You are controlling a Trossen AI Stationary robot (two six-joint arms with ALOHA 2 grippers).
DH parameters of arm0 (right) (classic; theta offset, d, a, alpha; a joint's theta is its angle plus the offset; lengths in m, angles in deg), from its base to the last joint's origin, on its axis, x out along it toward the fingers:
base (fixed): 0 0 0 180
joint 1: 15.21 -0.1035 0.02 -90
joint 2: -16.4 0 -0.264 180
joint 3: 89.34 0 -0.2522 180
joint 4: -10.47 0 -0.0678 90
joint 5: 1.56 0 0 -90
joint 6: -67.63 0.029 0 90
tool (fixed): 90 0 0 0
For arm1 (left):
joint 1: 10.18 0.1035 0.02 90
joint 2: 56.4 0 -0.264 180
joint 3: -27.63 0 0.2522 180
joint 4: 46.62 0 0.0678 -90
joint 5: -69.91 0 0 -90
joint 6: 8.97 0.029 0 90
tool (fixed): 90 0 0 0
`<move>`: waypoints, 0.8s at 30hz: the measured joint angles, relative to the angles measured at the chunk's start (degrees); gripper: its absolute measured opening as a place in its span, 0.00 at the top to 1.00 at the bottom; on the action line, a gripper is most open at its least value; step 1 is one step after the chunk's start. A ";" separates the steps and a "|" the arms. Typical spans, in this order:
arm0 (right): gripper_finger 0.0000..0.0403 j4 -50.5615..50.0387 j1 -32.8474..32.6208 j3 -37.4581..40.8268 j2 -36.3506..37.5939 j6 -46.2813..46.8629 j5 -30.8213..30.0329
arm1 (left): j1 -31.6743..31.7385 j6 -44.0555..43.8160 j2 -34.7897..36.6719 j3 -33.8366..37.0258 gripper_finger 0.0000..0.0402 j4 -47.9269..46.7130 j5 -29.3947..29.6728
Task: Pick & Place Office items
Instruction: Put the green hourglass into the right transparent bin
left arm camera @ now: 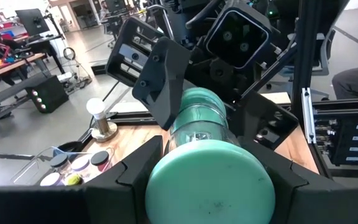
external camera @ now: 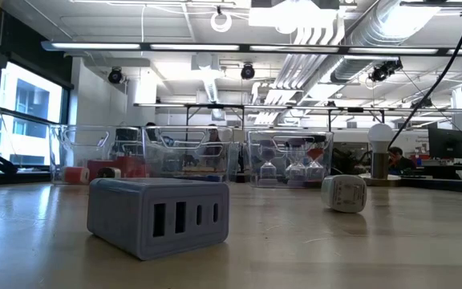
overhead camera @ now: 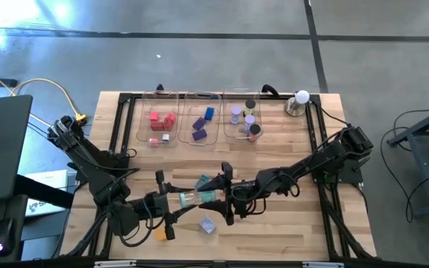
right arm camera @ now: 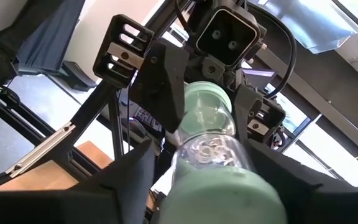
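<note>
A clear cylinder with mint-teal end caps hangs level above the middle of the table, between my two grippers. My left gripper is shut on the cap toward the table's left. My right gripper is shut on the cap toward the right. Both arms reach in high and nearly level. Red, blue, purple and black office items lie in three clear trays at the far side. A grey slotted block and an orange piece rest flat on the wood near the front. My left gripper pinches the cylinder's left end cap between its two fingers, which come level from the table's left, end-on to the cylinder. The cylinder lies level and clear of the table. My right gripper has the opposite end cap between its two fingers, level from the table's right and slanted slightly upward, end-on as well.
A white ball on a metal base stands at the far right corner. A teal piece lies just beyond the grippers. A small white piece sits on the wood in the low view. A black frame edges the table.
</note>
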 joint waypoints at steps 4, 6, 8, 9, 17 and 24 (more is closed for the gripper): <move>0.57 0.11 0.04 0.00 0.00 -0.01 -0.05 | 0.00 0.00 0.00 0.00 0.55 -0.11 0.03; 0.57 0.03 0.02 0.00 0.00 -0.05 -0.15 | 0.00 0.00 0.00 0.00 0.55 -0.08 0.00; 0.57 -0.13 0.02 0.00 0.00 -0.22 -0.15 | 0.00 0.02 0.00 0.00 0.55 -0.13 0.01; 0.57 -0.15 0.02 0.00 0.00 -0.22 -0.13 | 0.00 0.02 0.00 0.00 0.55 -0.12 0.01; 0.57 -0.88 -0.02 0.00 -0.02 -0.25 0.09 | 0.04 0.00 0.04 0.00 0.48 0.21 -1.88; 0.57 -3.76 -0.08 0.00 -0.02 0.58 -3.74 | 0.07 -0.50 0.04 0.00 0.47 0.05 -1.70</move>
